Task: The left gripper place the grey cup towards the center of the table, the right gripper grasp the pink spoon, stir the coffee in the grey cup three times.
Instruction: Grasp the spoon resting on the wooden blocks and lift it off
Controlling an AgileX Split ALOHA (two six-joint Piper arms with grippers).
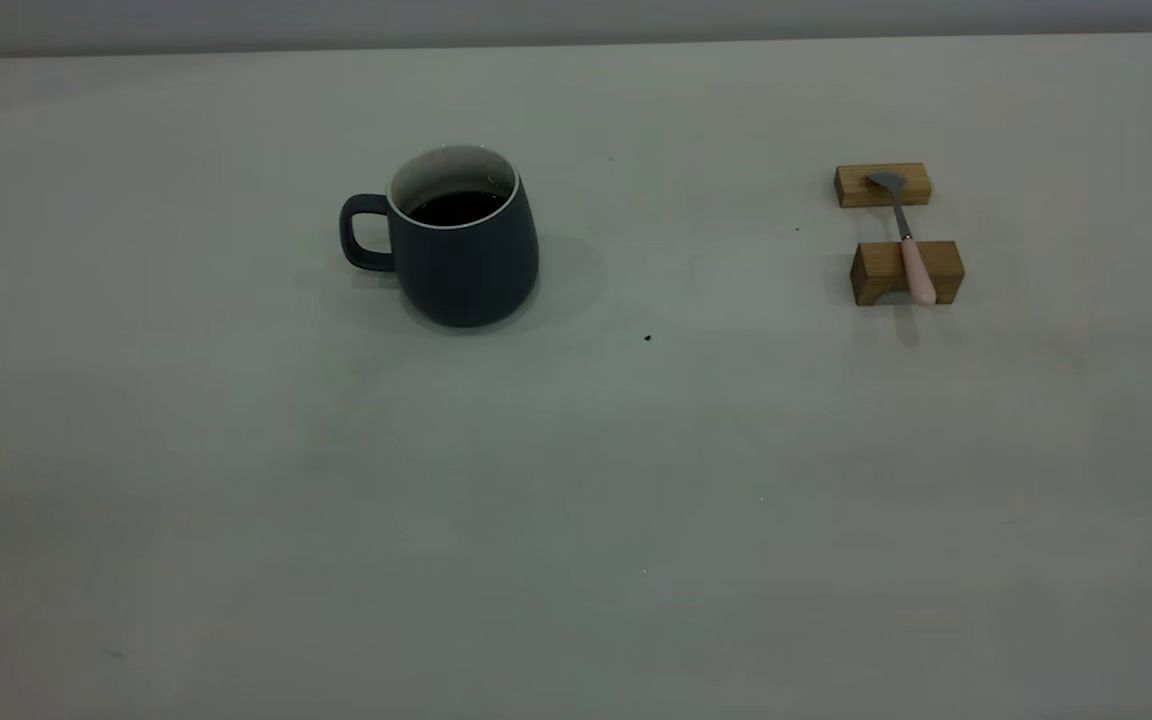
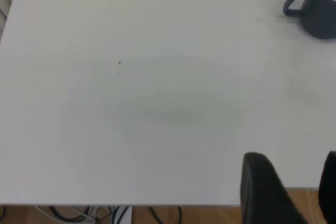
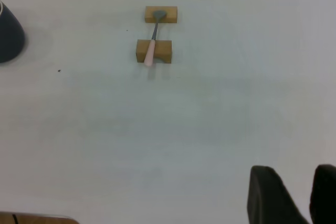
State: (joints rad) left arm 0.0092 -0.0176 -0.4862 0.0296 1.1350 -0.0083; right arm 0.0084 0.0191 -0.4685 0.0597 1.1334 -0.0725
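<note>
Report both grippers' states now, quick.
Left gripper: open, holding nothing, far from the grey cup.
Right gripper: open, holding nothing, far from the pink spoon.

There are no words, numbers, labels or signs to read in any of the pictures.
</note>
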